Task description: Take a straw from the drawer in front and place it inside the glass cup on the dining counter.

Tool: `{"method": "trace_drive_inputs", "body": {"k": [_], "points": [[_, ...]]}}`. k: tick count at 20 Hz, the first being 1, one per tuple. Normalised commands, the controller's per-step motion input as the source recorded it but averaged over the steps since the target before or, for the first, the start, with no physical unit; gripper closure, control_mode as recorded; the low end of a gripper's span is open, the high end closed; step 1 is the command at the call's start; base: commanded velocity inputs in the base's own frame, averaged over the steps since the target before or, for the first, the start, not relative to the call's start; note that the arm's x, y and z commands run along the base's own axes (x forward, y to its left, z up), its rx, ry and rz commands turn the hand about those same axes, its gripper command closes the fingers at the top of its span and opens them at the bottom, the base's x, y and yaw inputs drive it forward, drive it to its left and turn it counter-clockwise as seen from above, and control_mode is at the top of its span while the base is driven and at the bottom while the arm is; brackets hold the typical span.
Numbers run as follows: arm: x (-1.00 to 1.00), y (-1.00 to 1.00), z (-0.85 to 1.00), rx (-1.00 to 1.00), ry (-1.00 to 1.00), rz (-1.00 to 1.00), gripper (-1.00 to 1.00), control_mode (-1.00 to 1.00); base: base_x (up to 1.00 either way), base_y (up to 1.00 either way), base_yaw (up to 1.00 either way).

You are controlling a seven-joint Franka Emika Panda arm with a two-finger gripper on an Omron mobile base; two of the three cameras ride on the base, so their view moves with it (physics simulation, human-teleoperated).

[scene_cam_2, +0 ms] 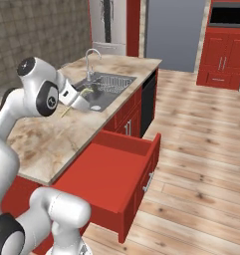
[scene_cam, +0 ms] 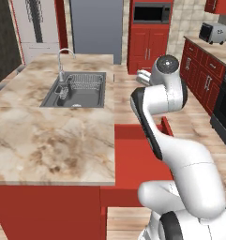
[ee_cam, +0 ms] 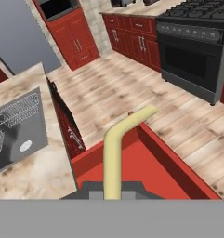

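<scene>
Straw (ee_cam: 114,153) pinched in end effector (scene_cam_2: 80,103), held just past dining counter (scene_cam_2: 52,139) edge, drawer (scene_cam_2: 111,174) open below.

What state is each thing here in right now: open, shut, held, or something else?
drawer: pulled open.
straw: held in the gripper, lifted above the drawer.
gripper: shut on the straw.
cabinet doors: closed.
oven door: closed.
sink: no water seen running.
</scene>
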Motion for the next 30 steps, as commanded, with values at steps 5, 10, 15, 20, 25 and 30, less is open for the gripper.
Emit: {"method": "trace_drive_inputs", "body": {"k": [5, 10, 15, 20, 25, 30], "points": [[-0.37, 0.0, 0.0, 0.0, 0.03, -0.03, 1.0, -1.0, 0.0, 0.0, 0.0], [-0.42, -0.01, -0.07, 0.0, 0.0, -0.03, 1.0, -1.0, 0.0, 0.0, 0.0], [-0.4, -0.04, -0.04, 0.0, 0.0, -0.03, 1.0, -1.0, 0.0, 0.0, 0.0], [-0.38, -0.09, 0.0, 0.0, 0.0, -0.03, 1.0, -1.0, 0.0, 0.0, 0.0], [-0.29, -0.08, -0.02, 0.0, 0.0, -0.02, 1.0, -1.0, 0.0, 0.0, 0.0], [-0.26, -0.1, -0.02, 0.0, 0.0, -0.02, 1.0, -1.0, 0.0, 0.0, 0.0]]}}
